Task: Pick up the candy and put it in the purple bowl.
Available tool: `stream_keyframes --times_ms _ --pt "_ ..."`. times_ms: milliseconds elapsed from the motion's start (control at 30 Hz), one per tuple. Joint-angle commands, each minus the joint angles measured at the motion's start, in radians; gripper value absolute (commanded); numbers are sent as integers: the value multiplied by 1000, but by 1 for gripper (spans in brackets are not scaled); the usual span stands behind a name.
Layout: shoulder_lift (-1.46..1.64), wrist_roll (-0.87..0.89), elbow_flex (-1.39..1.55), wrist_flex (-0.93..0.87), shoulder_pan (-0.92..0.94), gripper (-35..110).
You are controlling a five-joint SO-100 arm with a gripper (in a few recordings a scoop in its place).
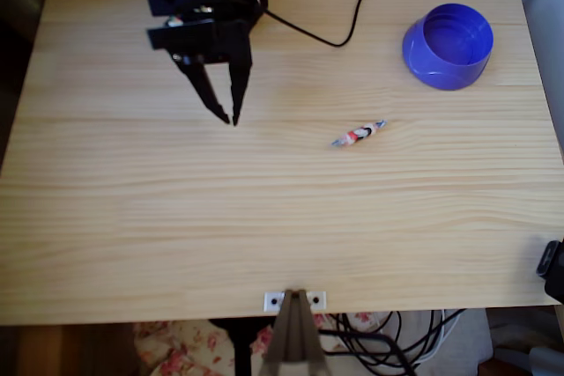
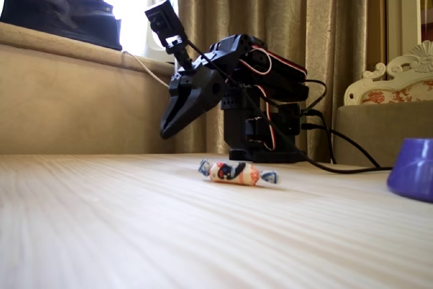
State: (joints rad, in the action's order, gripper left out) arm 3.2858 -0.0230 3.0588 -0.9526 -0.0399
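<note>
Right of the gripper [image 1: 231, 118], well apart: candy [image 1: 358, 134] flat on table [image 1: 264, 235] | fingers nearly together, holding nothing | purple bowl [image 1: 448, 46] at far right corner

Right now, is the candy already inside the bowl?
No, the candy lies on the bare table, apart from the bowl.

In the fixed view the purple bowl [image 2: 414, 177] is cut off by the right edge, so only its left part shows; the near tabletop [image 2: 135, 248] is blurred in the foreground; whether the tool [image 2: 166, 128] tips stand apart cannot be told there. In the overhead view the candy [image 1: 359, 134] is too small for its stripes to be read; the arm's base runs past the top edge.
</note>
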Motion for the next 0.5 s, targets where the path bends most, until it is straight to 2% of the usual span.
stream_keyframes --times_ms 0,233,467 --pt "14 5 -20 -3 3 0" --pt "14 -49 -97 -32 2 0" --pt "0 -55 -249 -130 -97 -1"
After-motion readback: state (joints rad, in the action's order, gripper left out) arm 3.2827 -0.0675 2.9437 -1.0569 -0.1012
